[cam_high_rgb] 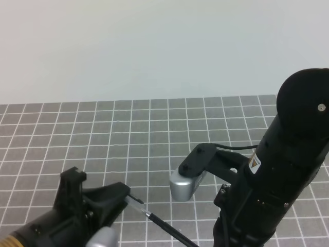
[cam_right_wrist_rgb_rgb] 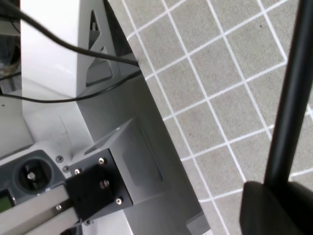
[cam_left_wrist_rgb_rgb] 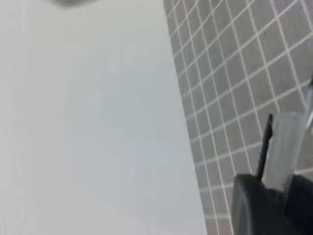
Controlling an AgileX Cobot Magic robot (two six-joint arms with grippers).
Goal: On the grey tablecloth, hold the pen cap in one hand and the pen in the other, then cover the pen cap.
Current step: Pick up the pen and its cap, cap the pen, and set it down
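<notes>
The grey tablecloth (cam_high_rgb: 154, 134) with its white grid covers the table. At the lower left my left gripper (cam_high_rgb: 125, 194) is shut on the pen cap (cam_high_rgb: 136, 202). In the left wrist view the pen cap (cam_left_wrist_rgb_rgb: 284, 147) is a pale translucent tube with a thin black clip, sticking out of the black fingers (cam_left_wrist_rgb_rgb: 259, 205). The black pen (cam_high_rgb: 172, 230) slants from the cap's mouth down to the right, its tip end at the cap. In the right wrist view my right gripper (cam_right_wrist_rgb_rgb: 281, 188) is shut on the pen (cam_right_wrist_rgb_rgb: 293, 93). That gripper is out of the picture in the view from above.
A silver wrist camera (cam_high_rgb: 184, 184) juts left from the right arm above the cloth. Beyond the cloth's far edge lies a plain white surface (cam_high_rgb: 154, 46). A grey metal frame (cam_right_wrist_rgb_rgb: 122, 147) with black cables borders the cloth in the right wrist view.
</notes>
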